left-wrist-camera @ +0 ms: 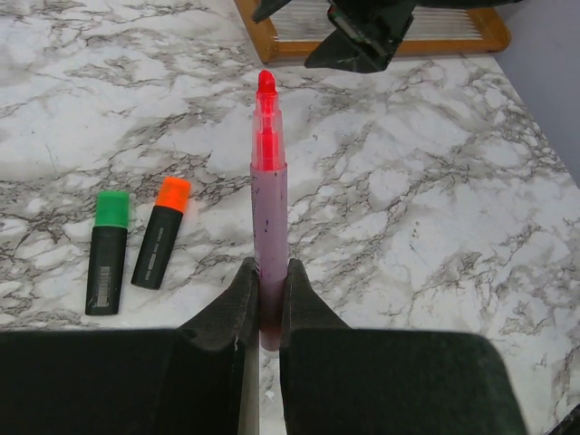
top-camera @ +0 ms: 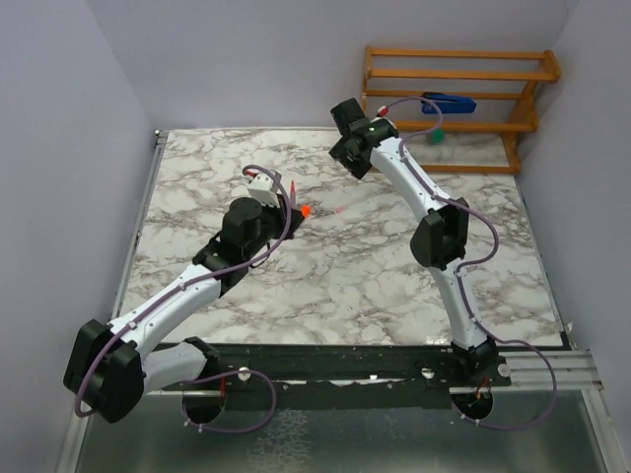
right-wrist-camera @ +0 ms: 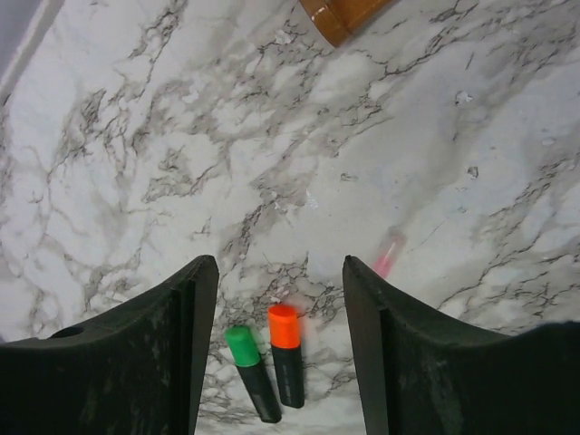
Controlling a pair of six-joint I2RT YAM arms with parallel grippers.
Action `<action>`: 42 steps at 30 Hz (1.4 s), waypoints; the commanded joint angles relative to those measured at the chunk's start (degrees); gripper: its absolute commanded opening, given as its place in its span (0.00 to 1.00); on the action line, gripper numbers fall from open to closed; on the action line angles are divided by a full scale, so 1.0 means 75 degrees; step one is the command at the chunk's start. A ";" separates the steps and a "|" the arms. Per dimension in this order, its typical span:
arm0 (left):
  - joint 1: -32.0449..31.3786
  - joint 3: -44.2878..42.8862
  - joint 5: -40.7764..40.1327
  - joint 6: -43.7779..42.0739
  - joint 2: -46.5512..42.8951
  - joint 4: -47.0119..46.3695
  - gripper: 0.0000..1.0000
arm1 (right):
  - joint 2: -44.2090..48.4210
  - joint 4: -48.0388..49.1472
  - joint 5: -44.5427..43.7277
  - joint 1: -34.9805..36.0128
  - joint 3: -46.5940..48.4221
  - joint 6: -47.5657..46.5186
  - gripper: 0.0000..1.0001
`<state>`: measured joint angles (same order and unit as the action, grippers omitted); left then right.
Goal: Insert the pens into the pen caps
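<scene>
Pens with black, flat-sided plastic bodies lie side by side on the worktop [left-wrist-camera: 435, 181] beneath the left hand [left-wrist-camera: 268, 272]. The green-ended pen [left-wrist-camera: 107, 254] is further left and the orange-ended pen [left-wrist-camera: 161, 234] is just beside it, the two near each other but apart. The left hand is clamped on the lower end of the pink pen [left-wrist-camera: 269, 217], which is slim, round and pale, with a clear collar and a bare red-pink tip pointing away from the hand. The worktop is smooth, with white and grey marble veining. Right of that hand, a small pink cap [right-wrist-camera: 388, 254] lies alone on the worktop, too blurred to show its shape. The right hand [right-wrist-camera: 281, 265] hangs above the worktop holding nothing, its dark, matte fingers spread wide. In its own view the two black pens show in the gap between its fingers, and the cap sits by its right finger. A wooden rack [top-camera: 454, 74] stands at the far right corner.
</scene>
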<state>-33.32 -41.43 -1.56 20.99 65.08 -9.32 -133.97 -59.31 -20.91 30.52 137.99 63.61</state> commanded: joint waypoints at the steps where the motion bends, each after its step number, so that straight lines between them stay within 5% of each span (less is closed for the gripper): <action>1: 0.0072 -0.0074 -0.0198 0.0363 -0.0413 0.0597 0.00 | -0.0756 -0.1457 0.0281 -0.0221 0.1161 0.1650 0.60; 4: 0.0094 -0.0192 -0.0168 0.0340 -0.0527 0.0853 0.00 | -0.0548 -0.0376 0.0585 -0.0261 0.0154 0.1666 0.60; 9: 0.0130 -0.0365 -0.0200 0.0135 -0.0548 0.1171 0.00 | -0.1409 0.0542 0.1719 -0.0261 0.1135 0.1213 0.56; 16: 0.0142 -0.0296 -0.0147 0.0155 -0.0538 0.1136 0.00 | -0.1936 0.3348 0.3350 -0.0272 0.0472 0.0345 0.53; 42: 0.0154 -0.0277 -0.0465 0.0025 -0.0211 0.1231 0.00 | -0.2281 0.4488 0.3341 -0.0270 -0.0526 -0.0161 0.54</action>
<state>-32.58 -42.57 -3.49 21.82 63.07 -0.49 -150.47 -28.29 2.90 28.42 135.24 63.33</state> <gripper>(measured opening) 0.060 0.538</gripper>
